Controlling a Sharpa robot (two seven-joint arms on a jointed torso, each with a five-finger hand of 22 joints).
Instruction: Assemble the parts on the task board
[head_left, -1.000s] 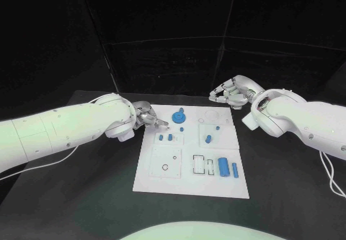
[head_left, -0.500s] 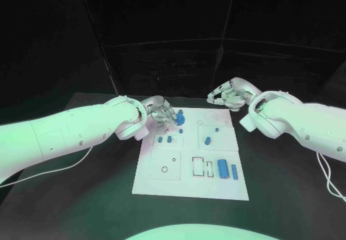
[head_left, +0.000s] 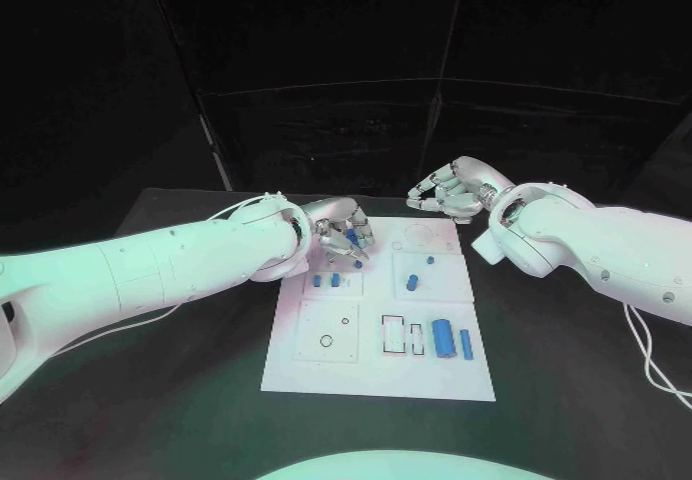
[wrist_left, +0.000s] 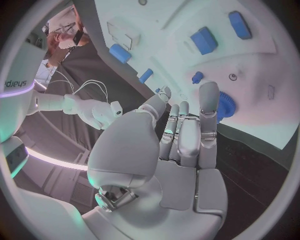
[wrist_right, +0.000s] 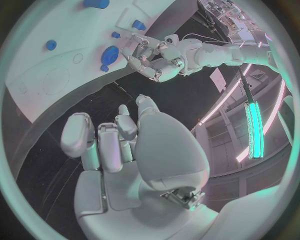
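The white task board (head_left: 325, 365) lies mid-table with blue parts on it. A blue gear (head_left: 355, 238) sits near the board's far left corner. My left hand (head_left: 338, 234) hovers right at the gear with its fingers stretched out, and one fingertip (wrist_left: 209, 97) partly covers the gear (wrist_left: 227, 106). I cannot tell if it touches. Nothing is gripped. My right hand (head_left: 453, 187) hangs beyond the board's far edge, fingers curled in and holding nothing. From the right wrist I see that hand (wrist_right: 119, 150), the gear (wrist_right: 111, 52) and the left hand (wrist_right: 155, 60).
Two small blue pegs (head_left: 326, 281) stand in a block near the left hand. A blue piece (head_left: 411, 280) and a small one (head_left: 430, 260) lie mid-board. A blue cylinder (head_left: 444, 340) and a bar (head_left: 466, 345) lie at the near right.
My left hand has moved from the board's left edge to the far side, onto the blue gear. The right hand has hardly moved.
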